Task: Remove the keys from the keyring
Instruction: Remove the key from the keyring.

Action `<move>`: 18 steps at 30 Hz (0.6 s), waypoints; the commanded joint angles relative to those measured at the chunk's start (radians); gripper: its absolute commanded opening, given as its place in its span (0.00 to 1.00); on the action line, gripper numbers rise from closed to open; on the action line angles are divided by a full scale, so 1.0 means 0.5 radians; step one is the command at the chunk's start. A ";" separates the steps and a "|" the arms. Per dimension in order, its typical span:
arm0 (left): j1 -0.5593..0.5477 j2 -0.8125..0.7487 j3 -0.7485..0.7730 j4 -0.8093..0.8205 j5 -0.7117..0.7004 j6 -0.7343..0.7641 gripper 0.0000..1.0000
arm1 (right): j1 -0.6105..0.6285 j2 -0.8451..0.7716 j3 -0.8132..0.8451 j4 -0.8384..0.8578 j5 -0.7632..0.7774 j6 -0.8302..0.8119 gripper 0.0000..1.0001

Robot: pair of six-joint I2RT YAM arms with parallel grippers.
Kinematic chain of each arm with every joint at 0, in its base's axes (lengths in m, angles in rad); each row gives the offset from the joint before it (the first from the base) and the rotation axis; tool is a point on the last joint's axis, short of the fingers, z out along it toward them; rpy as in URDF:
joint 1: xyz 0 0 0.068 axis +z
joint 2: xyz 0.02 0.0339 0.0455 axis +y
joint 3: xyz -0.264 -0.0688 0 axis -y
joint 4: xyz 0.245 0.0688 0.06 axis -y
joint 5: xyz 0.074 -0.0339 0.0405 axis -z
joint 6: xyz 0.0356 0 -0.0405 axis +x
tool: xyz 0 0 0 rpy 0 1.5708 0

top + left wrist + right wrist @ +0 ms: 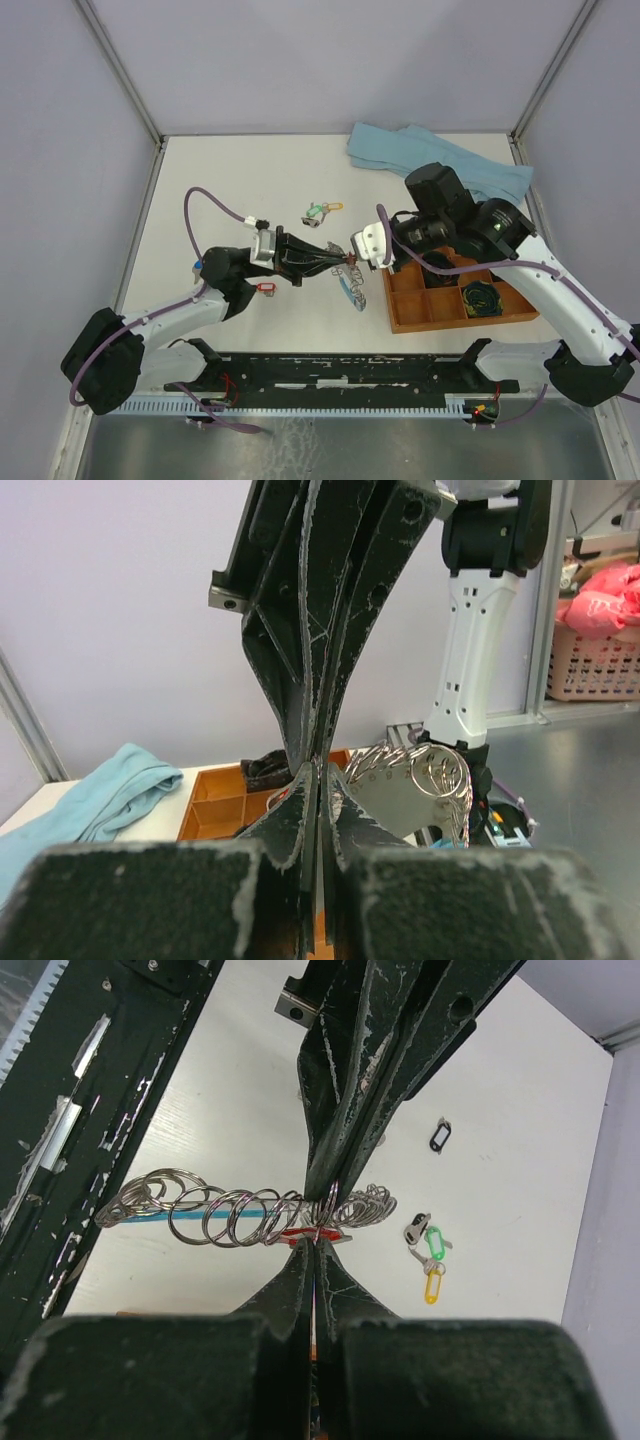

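The keyring (351,287) hangs between both grippers well above the table, its light-blue arc low and a row of silver split rings (225,1218) along it. My left gripper (340,263) comes from the left and is shut on one ring of that row; in the right wrist view its tips (333,1192) pinch from above. My right gripper (316,1242) is shut tip to tip against it, on a red-tagged key (312,1232) at the ring. Green- and yellow-tagged keys (322,211) lie loose on the table behind. Another red tag (266,288) lies by my left arm.
A wooden compartment tray (408,312) stands at the right, with a black coiled bundle in one cell. A light-blue cloth (440,160) lies at the back right. A small black tag frame (440,1135) lies on the table.
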 commanded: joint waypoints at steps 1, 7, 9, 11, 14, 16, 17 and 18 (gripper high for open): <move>-0.053 -0.064 -0.024 0.490 -0.234 -0.117 0.03 | -0.013 -0.032 -0.068 0.057 0.121 0.146 0.01; -0.078 -0.047 -0.122 0.588 -0.380 -0.102 0.03 | -0.035 -0.044 -0.022 0.078 0.134 0.228 0.01; -0.078 -0.021 -0.151 0.597 -0.386 -0.091 0.03 | -0.040 -0.039 0.029 0.048 0.158 0.237 0.01; -0.078 0.002 -0.174 0.591 -0.392 -0.071 0.03 | -0.040 -0.033 0.062 0.034 0.205 0.250 0.01; -0.078 0.042 -0.193 0.576 -0.408 -0.031 0.03 | -0.036 -0.018 0.082 0.027 0.257 0.259 0.01; -0.078 0.074 -0.199 0.577 -0.421 -0.014 0.03 | -0.029 -0.006 0.089 0.018 0.289 0.249 0.01; -0.078 0.092 -0.198 0.579 -0.429 -0.004 0.03 | -0.019 -0.001 0.097 0.008 0.314 0.238 0.01; -0.077 0.111 -0.197 0.582 -0.432 0.001 0.03 | -0.008 0.003 0.111 0.001 0.343 0.228 0.01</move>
